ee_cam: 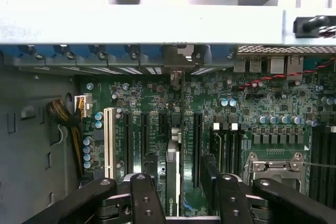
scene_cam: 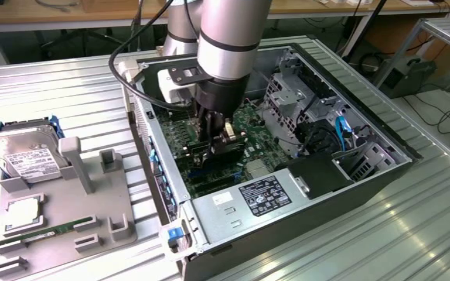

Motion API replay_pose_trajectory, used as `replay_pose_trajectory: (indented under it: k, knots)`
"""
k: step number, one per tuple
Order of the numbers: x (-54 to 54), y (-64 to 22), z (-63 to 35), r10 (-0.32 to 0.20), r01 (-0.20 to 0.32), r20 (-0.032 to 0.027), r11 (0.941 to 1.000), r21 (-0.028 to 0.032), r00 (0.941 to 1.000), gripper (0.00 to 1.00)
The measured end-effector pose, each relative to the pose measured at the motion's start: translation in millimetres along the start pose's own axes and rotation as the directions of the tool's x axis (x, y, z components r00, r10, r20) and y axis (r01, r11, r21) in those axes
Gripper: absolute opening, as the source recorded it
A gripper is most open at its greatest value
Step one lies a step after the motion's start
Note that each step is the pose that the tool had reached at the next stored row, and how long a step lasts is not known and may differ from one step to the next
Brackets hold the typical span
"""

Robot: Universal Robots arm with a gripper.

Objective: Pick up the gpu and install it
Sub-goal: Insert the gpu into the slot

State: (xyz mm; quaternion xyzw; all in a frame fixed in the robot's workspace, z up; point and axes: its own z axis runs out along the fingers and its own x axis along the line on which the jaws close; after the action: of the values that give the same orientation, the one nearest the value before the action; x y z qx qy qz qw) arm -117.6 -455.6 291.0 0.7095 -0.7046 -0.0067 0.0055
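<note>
Wrist view: looked straight down on the green motherboard [ee_cam: 262,108] inside the open computer case [scene_cam: 287,193]. Found the gripper [ee_cam: 181,167] spread wide, clamping nothing. Saw the gpu [ee_cam: 172,182] edge-on between the fingers [ee_cam: 210,169], clear of both, standing upright along a black slot well apart from the white slot [ee_cam: 109,142]. Could not tell whether fully seated. Exterior view: showed the gripper [scene_cam: 218,137] lowered into the case over the board's middle, just above the gpu [scene_cam: 233,153]. Noted, at the exterior view's left outside the case, a grey fixture [scene_cam: 61,199] carrying the hard drive [scene_cam: 26,153] and the green memory stick [scene_cam: 49,229].
</note>
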Motion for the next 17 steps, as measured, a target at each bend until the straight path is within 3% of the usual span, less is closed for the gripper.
replay_pose_trajectory:
  k: [3, 5, 7, 9, 10, 12, 17]
  knots:
    - [0.0, -0.8, -0.3, -0.002, 0.002, 0.0031, 1.0, -0.0001, 1.0, 0.46]
    - [0.0, -4.6, -0.6, -0.003, 0.003, 0.0062, 1.0, -0.0032, 1.0, 0.45]
    - [0.1, -11.2, -0.7, -0.004, 0.004, 0.0092, 0.9999, -0.0102, 1.0, 0.32]
    - [0.2, -20.9, -0.8, -0.004, 0.004, 0.0122, 0.9998, -0.0218, 0.9999, 0.2]
    - [0.2, -24.4, -0.9, -0.004, 0.005, 0.0133, 0.9997, -0.0259, 0.9999, 0.2]
    - [0.2, -31.5, -1.0, -0.004, 0.005, 0.0156, 0.9994, -0.0343, 0.9999, 0.11]
    - [0.3, -41.3, -1.2, -0.006, 0.006, 0.019, 0.999, -0.0431, 0.9998, 0.11]
